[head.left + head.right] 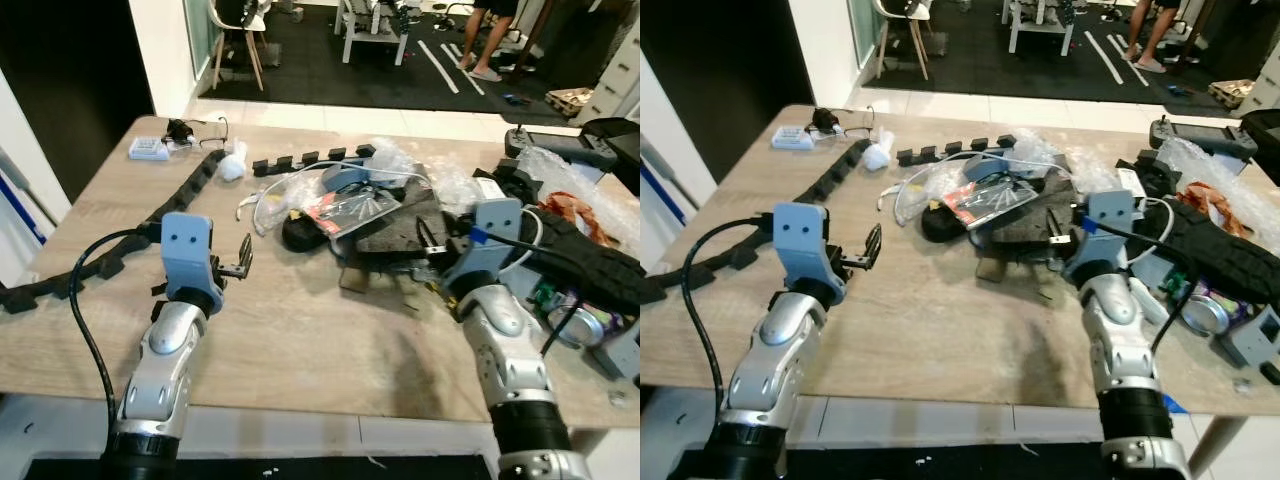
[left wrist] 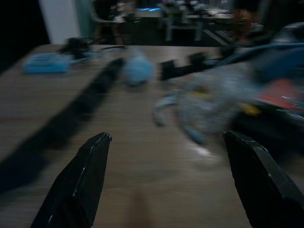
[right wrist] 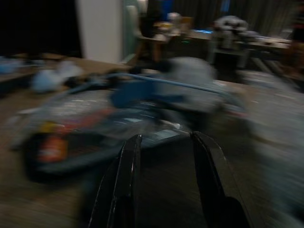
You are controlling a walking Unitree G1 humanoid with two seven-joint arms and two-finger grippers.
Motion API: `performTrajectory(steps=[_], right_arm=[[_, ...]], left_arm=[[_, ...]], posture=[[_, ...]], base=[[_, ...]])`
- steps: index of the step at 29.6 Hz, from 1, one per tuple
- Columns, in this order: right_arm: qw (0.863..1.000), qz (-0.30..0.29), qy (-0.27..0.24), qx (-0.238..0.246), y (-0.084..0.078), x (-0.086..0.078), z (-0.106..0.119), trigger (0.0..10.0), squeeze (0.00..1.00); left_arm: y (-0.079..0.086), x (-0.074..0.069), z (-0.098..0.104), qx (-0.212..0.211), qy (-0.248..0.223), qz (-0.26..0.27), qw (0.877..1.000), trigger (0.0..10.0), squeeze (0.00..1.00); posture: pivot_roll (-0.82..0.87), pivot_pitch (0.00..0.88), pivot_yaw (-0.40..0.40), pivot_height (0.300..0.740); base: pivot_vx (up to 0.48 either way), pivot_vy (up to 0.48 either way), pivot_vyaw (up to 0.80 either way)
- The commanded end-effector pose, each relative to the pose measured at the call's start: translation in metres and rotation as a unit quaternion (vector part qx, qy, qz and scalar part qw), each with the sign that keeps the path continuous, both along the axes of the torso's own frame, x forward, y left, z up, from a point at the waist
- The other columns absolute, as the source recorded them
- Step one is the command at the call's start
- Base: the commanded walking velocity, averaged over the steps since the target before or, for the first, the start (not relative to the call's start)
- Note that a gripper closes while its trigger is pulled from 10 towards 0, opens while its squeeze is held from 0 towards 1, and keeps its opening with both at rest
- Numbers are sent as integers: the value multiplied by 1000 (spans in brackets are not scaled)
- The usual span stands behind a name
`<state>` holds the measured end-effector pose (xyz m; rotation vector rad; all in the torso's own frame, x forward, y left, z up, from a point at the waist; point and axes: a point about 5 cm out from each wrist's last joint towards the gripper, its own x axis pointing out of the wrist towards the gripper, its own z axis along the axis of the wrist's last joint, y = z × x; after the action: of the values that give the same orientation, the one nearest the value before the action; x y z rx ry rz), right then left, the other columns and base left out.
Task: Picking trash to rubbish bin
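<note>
A heap of trash lies mid-table: a red and black packet (image 1: 350, 208), clear plastic wrap (image 1: 288, 196), a dark grey mat (image 1: 400, 228) and a crumpled white tissue (image 1: 232, 166). My left gripper (image 1: 243, 262) hovers open over bare wood, left of the heap, with nothing between its fingers. The left wrist view shows its fingertips (image 2: 99, 142) wide apart, with the wrap ahead. My right gripper (image 1: 431, 243) is at the heap's right edge over the dark mat. It is open with a narrow gap, and the blurred right wrist view shows its fingers (image 3: 129, 156) pointing at the packet.
A black cable chain (image 1: 192, 188) runs along the table's left side, and a blue-white box (image 1: 148, 148) sits at the far left corner. More clutter lies right: a black ribbed strip (image 1: 590, 262), a metal can (image 1: 582, 326), a controller (image 1: 545, 146). A person's legs (image 1: 490, 40) stand far back.
</note>
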<state>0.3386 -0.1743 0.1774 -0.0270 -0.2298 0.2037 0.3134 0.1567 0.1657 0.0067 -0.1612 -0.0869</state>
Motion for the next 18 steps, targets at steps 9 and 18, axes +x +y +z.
performTrajectory(steps=[9,18], right_arm=[[1000,11,6,-6,-1,-3,-3,10000,0],[1000,22,3,-7,1,-4,-2,10000,0]], left_arm=[[0,-1,-3,3,6,2,1000,10000,0],[-1,-1,-3,1,7,1,1000,10000,0]], posture=[[-11,116,-35,740],[-14,117,-36,740]], base=[[337,0,103],[325,0,0]])
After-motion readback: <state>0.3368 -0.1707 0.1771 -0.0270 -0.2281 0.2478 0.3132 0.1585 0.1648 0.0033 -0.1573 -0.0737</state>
